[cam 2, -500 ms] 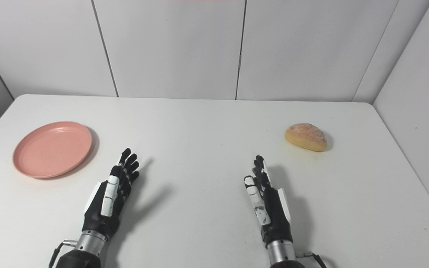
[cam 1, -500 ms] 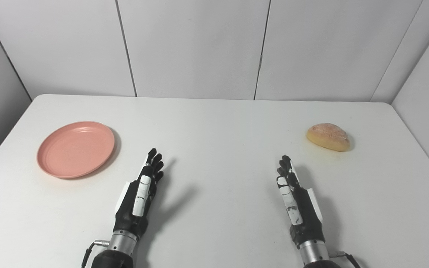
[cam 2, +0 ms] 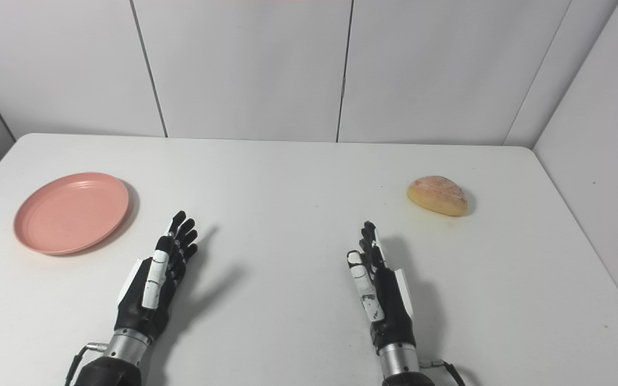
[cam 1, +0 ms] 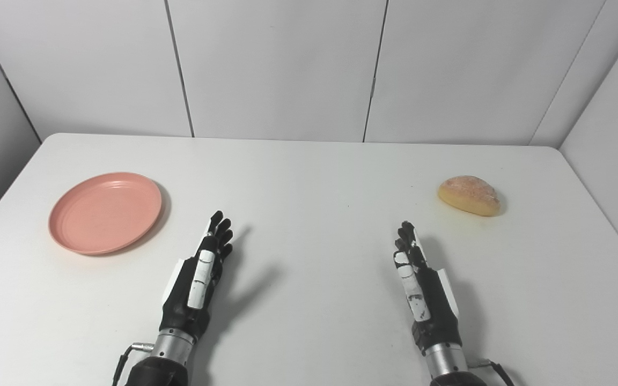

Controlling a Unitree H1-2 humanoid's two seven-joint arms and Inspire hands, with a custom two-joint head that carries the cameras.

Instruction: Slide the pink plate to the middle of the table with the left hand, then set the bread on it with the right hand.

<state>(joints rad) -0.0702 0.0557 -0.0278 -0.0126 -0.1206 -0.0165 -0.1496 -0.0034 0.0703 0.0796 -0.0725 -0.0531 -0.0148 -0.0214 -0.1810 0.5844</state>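
1. Plate (cam 1: 105, 213), in the left eye view, is lying flat on the left side of the table (cam 1: 309, 161), well apart from the middle. The left robot hand (cam 1: 197, 281) is hovering near it with fingers stretched out and slightly apart, holding nothing. The bread (cam 1: 469, 195) is sitting at the far right, and the right robot hand (cam 1: 421, 289) is pointing toward it, likewise extended and empty.
2. In the right eye view, the plate (cam 2: 71, 212) is showing a shallow raised rim; it is looking light, stiff and probably slick on the smooth table, so fingers pressing on the rim's left edge, or flat on the inner surface, should be enough to slide it. The bread (cam 2: 438, 195) is looking soft and light, likely asking for a gentle hold across its sides to avoid crushing. Neither robot hand is touching anything.
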